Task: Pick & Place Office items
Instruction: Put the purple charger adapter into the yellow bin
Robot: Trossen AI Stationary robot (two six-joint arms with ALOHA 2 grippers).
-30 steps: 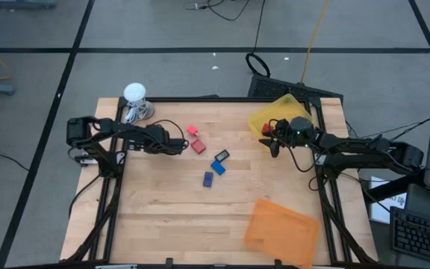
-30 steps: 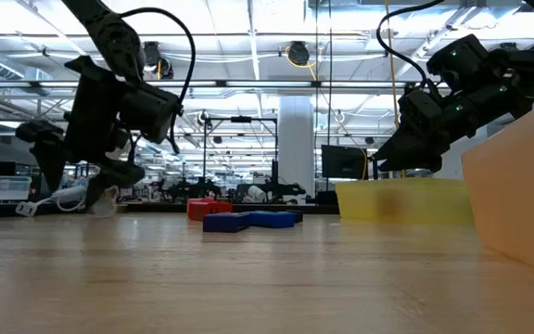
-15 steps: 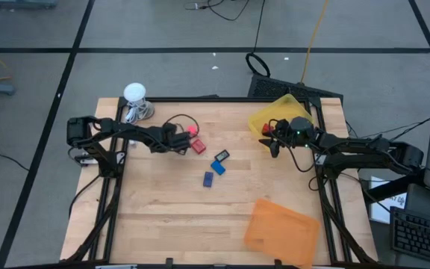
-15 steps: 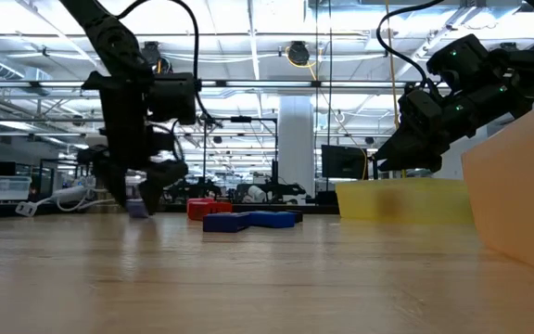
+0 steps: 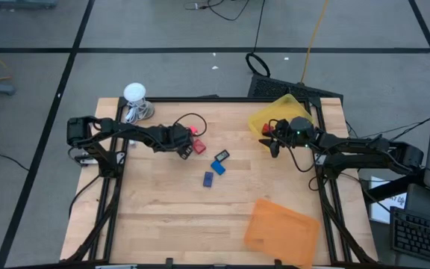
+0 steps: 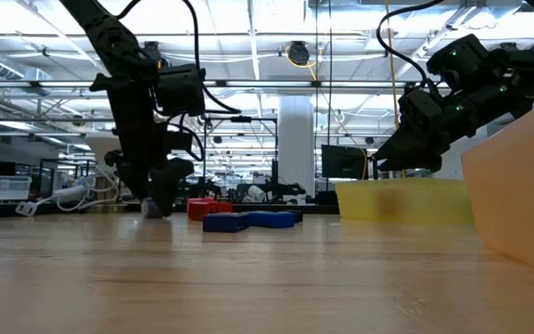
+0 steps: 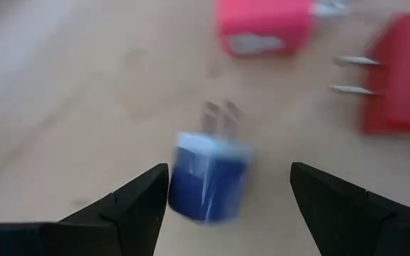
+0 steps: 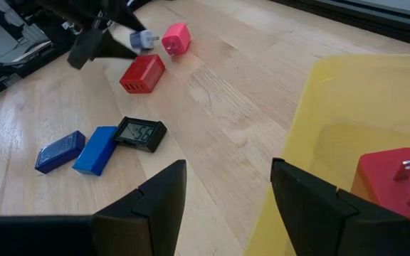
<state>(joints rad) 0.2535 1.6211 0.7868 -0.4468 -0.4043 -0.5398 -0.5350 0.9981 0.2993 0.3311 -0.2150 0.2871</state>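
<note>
The left gripper (image 7: 223, 192) moves further right, its open fingers now flanking a small blue plug (image 7: 208, 181).

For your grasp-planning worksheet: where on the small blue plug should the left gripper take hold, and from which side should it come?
Grip the blue plug across its two flat side faces, coming down from above. It lies on the table with its prongs pointing away from the open left gripper, whose fingers already stand either side of the body, so probably no turning is needed.
</note>
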